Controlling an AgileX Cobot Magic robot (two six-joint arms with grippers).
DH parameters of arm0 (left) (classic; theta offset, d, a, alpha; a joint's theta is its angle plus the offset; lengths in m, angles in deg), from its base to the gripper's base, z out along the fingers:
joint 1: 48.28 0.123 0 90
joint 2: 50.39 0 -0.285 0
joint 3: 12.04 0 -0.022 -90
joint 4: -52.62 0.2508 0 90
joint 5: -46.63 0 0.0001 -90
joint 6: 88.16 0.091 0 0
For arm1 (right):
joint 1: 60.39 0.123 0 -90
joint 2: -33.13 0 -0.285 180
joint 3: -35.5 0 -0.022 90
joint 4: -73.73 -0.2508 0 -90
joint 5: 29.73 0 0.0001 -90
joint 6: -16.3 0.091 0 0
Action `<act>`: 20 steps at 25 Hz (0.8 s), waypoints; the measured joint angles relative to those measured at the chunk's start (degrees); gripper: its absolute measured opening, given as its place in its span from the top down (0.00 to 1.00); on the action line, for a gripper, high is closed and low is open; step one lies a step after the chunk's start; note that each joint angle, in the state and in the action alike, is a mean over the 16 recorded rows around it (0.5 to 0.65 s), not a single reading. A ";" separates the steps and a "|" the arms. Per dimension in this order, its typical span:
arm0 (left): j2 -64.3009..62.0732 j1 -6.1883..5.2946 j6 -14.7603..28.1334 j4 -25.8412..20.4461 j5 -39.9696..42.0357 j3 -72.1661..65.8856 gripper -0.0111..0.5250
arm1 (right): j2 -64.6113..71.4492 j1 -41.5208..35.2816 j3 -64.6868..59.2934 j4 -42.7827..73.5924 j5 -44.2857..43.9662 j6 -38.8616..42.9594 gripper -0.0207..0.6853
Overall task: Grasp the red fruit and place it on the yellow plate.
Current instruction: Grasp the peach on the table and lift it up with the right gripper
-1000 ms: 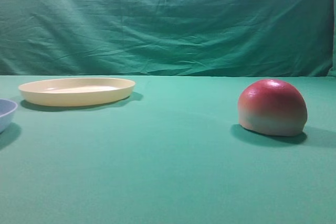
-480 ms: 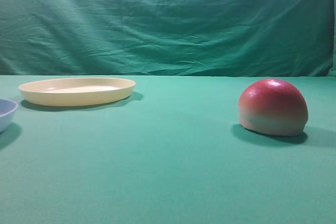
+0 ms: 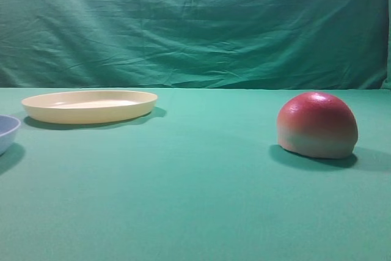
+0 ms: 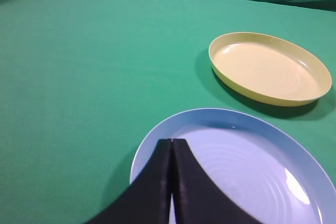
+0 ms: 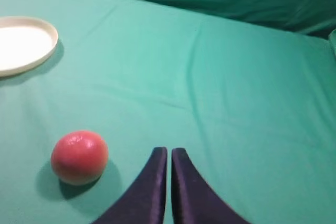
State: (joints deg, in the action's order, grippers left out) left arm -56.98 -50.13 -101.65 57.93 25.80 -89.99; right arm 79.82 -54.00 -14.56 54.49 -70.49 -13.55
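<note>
The red fruit (image 3: 317, 125) rests on the green cloth at the right, flat base down; the right wrist view shows the red fruit (image 5: 79, 157) to the left of my right gripper (image 5: 169, 151), which is shut and empty, well apart from it. The yellow plate (image 3: 90, 106) lies empty at the far left, and the left wrist view shows the yellow plate (image 4: 269, 68) beyond the blue dish. My left gripper (image 4: 171, 141) is shut with nothing in it and hangs over the near left part of the light blue dish (image 4: 247, 161). Neither arm shows in the exterior high view.
The light blue dish (image 3: 7, 131) sits at the left edge, in front of the yellow plate. A green backdrop curtain (image 3: 195, 25) hangs behind the table. Green cloth (image 3: 183, 181) covers the whole table between plate and fruit.
</note>
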 joint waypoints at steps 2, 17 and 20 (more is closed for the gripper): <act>0.00 0.00 0.00 0.00 0.00 0.00 0.98 | 3.95 0.55 1.48 -1.18 -2.26 -2.39 0.97; 0.00 0.00 0.00 0.00 0.00 0.00 0.98 | 30.20 16.31 15.36 -2.65 -3.56 -12.68 0.97; 0.00 0.00 0.00 0.00 0.00 0.00 0.98 | 35.12 18.83 18.74 0.83 -2.81 -9.22 0.97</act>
State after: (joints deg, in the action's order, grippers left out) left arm -56.98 -50.13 -101.65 57.93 25.80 -89.99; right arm 114.94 -35.17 4.18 55.32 -73.30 -22.77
